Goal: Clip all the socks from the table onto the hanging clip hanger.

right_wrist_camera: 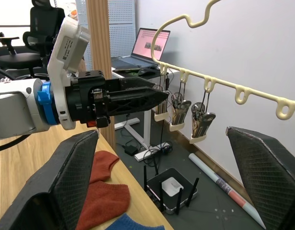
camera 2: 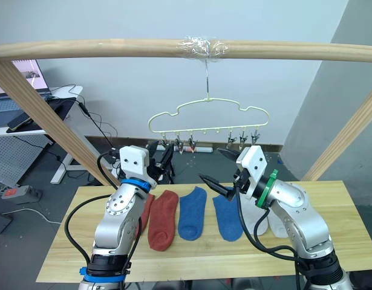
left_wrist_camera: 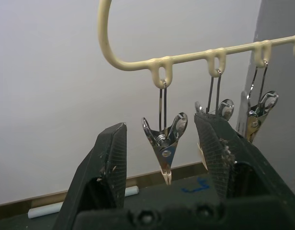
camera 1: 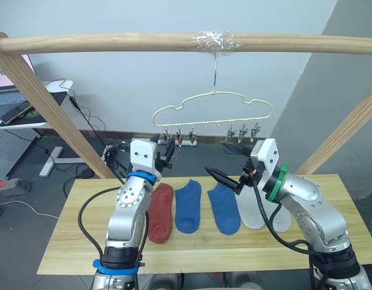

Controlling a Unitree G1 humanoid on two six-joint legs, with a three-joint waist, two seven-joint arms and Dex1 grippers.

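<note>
1. Clip hanger (camera 1: 213,112): hangs by its hook from the wooden pole (camera 1: 113,42), above the tabletop (camera 1: 71,235).
2. Socks (camera 1: 189,205): lie flat in a row on the tabletop, rust-red, blue, grey.
3. Left tool (left_wrist_camera: 161,158): raised to the hanger's left clips, fingers part open around one clip (left_wrist_camera: 165,143), not touching it.
4. Right tool (camera 1: 232,160): raised below the right clips, spread wide, empty.

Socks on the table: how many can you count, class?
6. Left to right: two rust-red socks, one half hidden behind the left arm; two blue socks in the middle; two light grey socks, partly behind the right arm.
</note>
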